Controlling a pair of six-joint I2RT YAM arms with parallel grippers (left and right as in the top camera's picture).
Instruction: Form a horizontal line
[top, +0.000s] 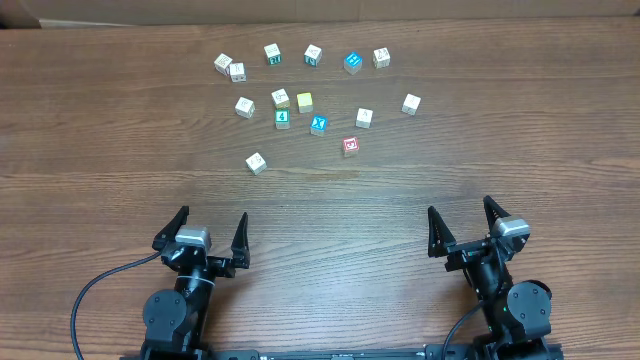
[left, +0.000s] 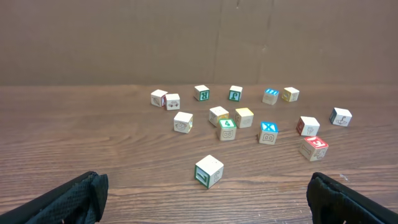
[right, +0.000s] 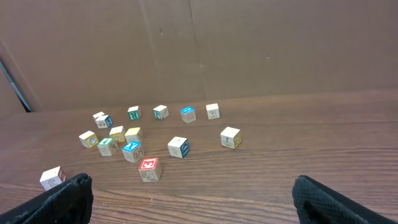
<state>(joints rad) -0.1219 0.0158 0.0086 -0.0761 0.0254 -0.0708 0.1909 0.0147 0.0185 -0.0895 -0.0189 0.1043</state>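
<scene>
Several small wooden letter cubes lie scattered on the far half of the table. The nearest to me is a white cube; a red-topped cube lies to its right. Others include a yellow cube, a green-topped cube and two blue-topped cubes. My left gripper is open and empty near the front left. My right gripper is open and empty near the front right. Both are well short of the cubes.
The brown wooden table stretches between the grippers and the cubes. A brown cardboard wall stands behind the table's far edge. A black cable runs from the left arm at the front left.
</scene>
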